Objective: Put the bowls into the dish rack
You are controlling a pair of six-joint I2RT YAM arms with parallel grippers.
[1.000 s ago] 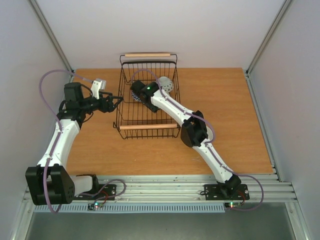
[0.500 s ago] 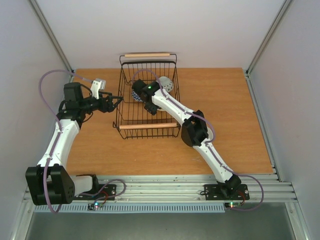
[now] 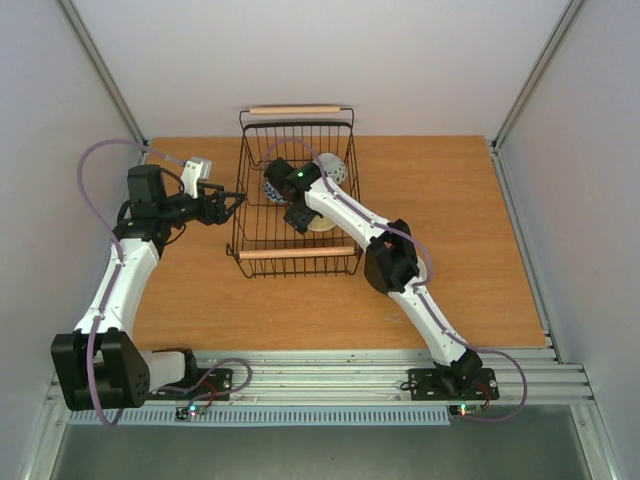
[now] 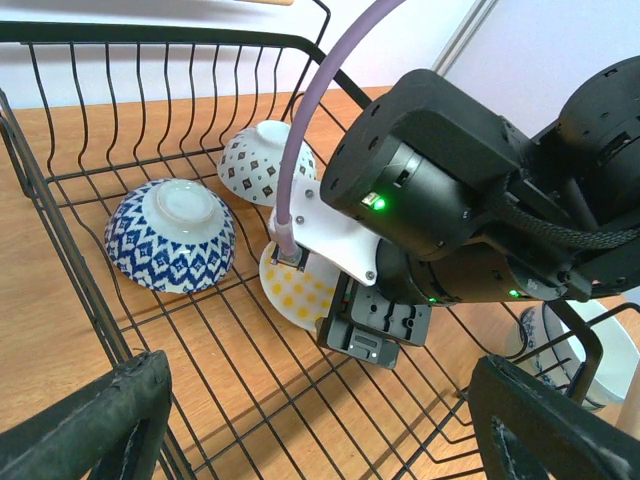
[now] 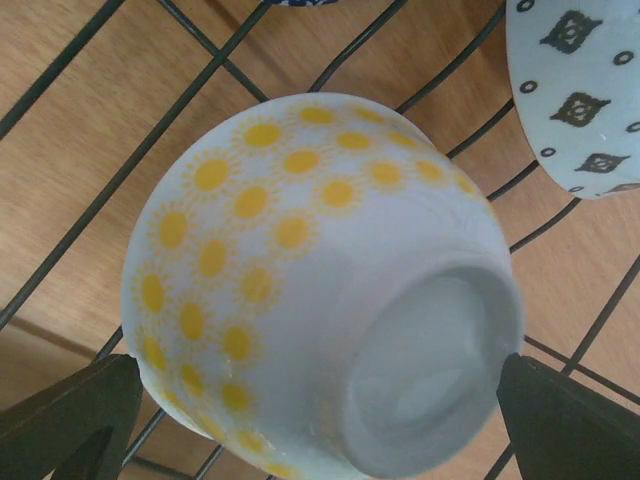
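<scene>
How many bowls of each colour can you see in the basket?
blue-patterned bowl: 1
dark-diamond bowl: 1
yellow-dotted bowl: 1
Total: 3 seen clearly. A pale shape at the right edge of the left wrist view is too hidden to count.

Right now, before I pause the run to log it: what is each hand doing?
Left hand: open, holding nothing.
Right hand: open wide, yellow-spotted bowl between its fingers.

we see the right gripper [image 5: 318, 410] only as finger stubs cut by the bottom corners | yellow bowl [image 5: 290, 250] between the fingers: inside hidden from us | diamond-patterned bowl [image 5: 580, 90] beyond one finger: cut by the edge
</scene>
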